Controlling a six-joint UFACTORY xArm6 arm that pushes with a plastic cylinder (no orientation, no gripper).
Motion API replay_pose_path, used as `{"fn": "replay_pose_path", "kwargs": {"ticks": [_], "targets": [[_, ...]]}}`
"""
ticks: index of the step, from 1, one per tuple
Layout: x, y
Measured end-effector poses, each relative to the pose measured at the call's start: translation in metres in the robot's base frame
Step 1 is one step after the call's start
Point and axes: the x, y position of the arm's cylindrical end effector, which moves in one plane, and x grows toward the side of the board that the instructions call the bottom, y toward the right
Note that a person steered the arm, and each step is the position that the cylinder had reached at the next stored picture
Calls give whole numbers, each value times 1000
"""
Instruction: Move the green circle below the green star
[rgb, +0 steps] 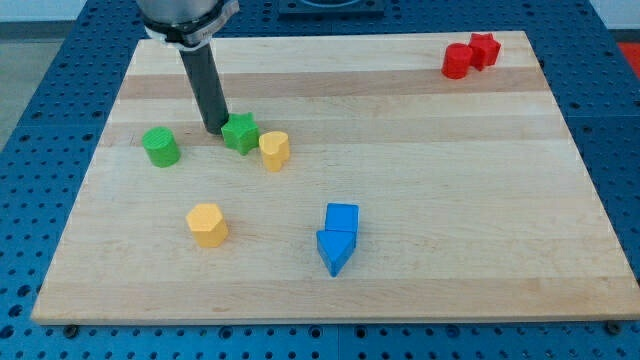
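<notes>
Nearest the camera, the blue triangle (335, 252) sits touching the blue cube (342, 217) on the tabletop (480, 200), clear of the work. My tip (214, 130), a bare rod with no end effector to part or close, rests just at the green star's (240, 133) nine o'clock. The green circle (160, 147) lies farther out at nine o'clock, so it likely needs sweeping round to the star's six, avoiding the yellow block (274, 150).

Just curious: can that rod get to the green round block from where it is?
Probably yes. My tip sits beside the green star, and bare board lies between it and the green circle at the view's left.
</notes>
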Motion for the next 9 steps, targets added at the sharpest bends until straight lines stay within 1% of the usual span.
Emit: {"fn": "replay_pose_path", "kwargs": {"ticks": [1,2,3,6,9], "targets": [[-7,-27],[-4,-65],[9,-85],[37,-81],[99,-80]]}}
